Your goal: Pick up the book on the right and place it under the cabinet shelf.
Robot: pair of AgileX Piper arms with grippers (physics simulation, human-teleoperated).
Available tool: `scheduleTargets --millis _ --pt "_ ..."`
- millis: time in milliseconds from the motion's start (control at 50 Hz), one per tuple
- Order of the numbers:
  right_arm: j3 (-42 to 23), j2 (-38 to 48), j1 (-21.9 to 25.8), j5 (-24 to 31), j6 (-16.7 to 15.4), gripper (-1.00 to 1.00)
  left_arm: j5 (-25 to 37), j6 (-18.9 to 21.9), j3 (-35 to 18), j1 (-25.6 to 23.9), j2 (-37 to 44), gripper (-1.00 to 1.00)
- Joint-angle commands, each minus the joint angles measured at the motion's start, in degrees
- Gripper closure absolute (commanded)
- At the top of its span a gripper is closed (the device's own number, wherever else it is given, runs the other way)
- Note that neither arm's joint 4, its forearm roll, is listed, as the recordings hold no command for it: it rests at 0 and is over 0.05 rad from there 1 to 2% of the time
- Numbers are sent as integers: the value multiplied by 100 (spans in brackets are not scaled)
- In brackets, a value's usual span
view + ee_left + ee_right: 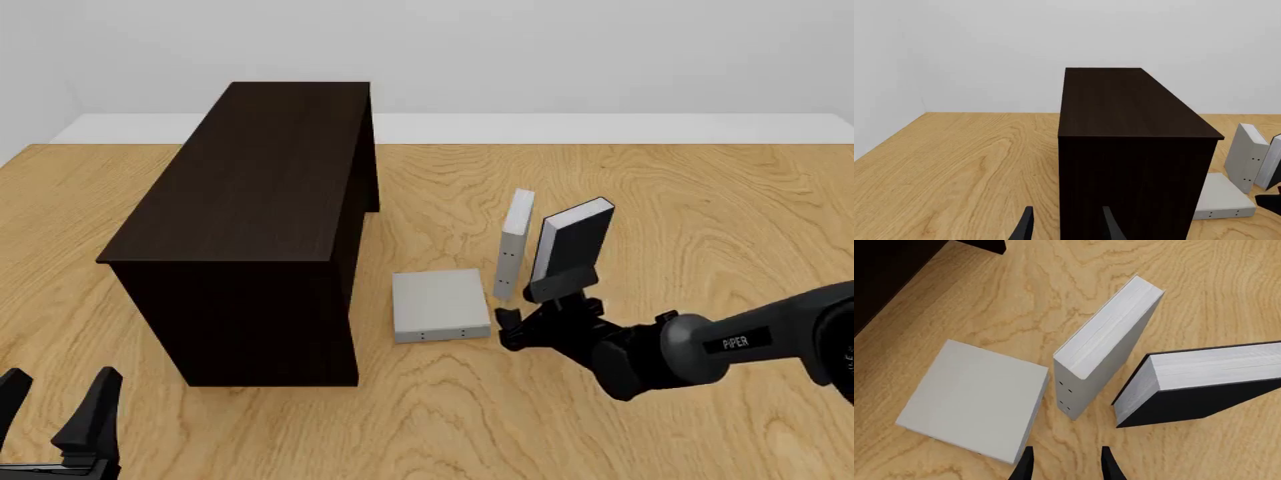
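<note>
A pale wall is standing behind a wooden worktop [694, 200] that is filling all three views. The dark cabinet shelf [254, 190] is occupying the left half. The front view is showing a step cut into its right side, while the left wrist view is giving only its top and one closed end wall.

The book [437, 302], grey and wide, is lying flat on the worktop just beside the cabinet's right side. To its right a narrower grey book [514, 240] is standing on end, and a black book [571, 240] is leaning next to that. The front and right wrist views are showing their white page edges clearly.

The right end effector [541, 308] is hovering near these books with its fingers spread and nothing between them. The left end effector [54, 412] is waiting at the near edge, also spread and holding nothing.
</note>
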Motion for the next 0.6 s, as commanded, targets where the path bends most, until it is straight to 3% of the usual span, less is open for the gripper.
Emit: scheduleTargets --millis 20,600 --pt "-58 112 174 -90 432 -100 15 3 -1 -15 -20 -100" --pt "-388 513 367 -89 546 -100 11 8 -1 -26 -20 -100"
